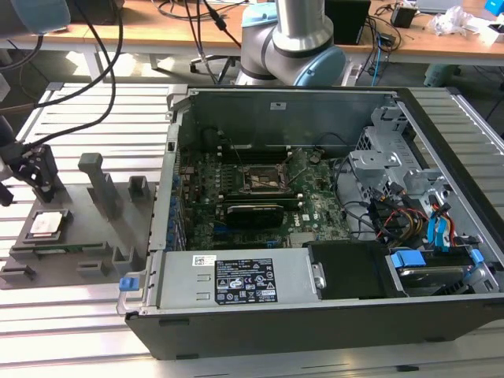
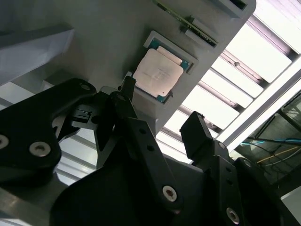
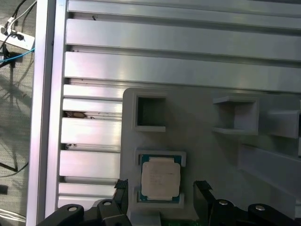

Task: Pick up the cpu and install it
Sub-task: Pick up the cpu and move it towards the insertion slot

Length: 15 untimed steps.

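Ribbed aluminium bench, glare on the slats. Wooden desk behind, black cables strewn across it.

— Exterior view?
— Raised, looking down across the open computer case; grey tray at nine o'clock.
— Wrist views?
— Both close above that tray, first straight down, second slanted, sharing the cpu.

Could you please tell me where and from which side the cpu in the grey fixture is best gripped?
Take the cpu by two opposite edges, coming straight down from above. It lies flat, metal plate up, in a shallow pocket of the grey fixture, whose walls look open on the two sides flanked by the fingers of the open tool.
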Available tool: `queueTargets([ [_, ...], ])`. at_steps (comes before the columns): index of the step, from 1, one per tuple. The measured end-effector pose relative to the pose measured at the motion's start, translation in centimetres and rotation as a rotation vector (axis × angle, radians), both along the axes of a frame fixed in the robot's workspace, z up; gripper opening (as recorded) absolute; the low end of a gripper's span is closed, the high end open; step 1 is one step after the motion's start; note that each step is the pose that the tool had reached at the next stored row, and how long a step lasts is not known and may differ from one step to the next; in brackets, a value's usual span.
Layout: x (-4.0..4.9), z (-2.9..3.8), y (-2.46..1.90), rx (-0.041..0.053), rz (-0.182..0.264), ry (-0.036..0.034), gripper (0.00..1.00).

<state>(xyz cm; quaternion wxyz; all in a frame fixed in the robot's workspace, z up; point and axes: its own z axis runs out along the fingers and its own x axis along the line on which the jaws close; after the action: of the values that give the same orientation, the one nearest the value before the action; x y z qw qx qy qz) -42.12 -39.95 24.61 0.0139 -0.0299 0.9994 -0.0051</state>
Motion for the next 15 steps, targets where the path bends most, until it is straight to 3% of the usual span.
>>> queueTargets([
  [9, -0.02, -1.20, -0.15, -0.0007, 0.000, -0.0001, 0.66],
  [13, 0.00, -1.42, -0.17, -0.0256, 0.000, 0.0000, 0.66],
  [15, 0.02, -1.66, -0.17, -0.0291, 0.002, 0.0000, 0.66],
])
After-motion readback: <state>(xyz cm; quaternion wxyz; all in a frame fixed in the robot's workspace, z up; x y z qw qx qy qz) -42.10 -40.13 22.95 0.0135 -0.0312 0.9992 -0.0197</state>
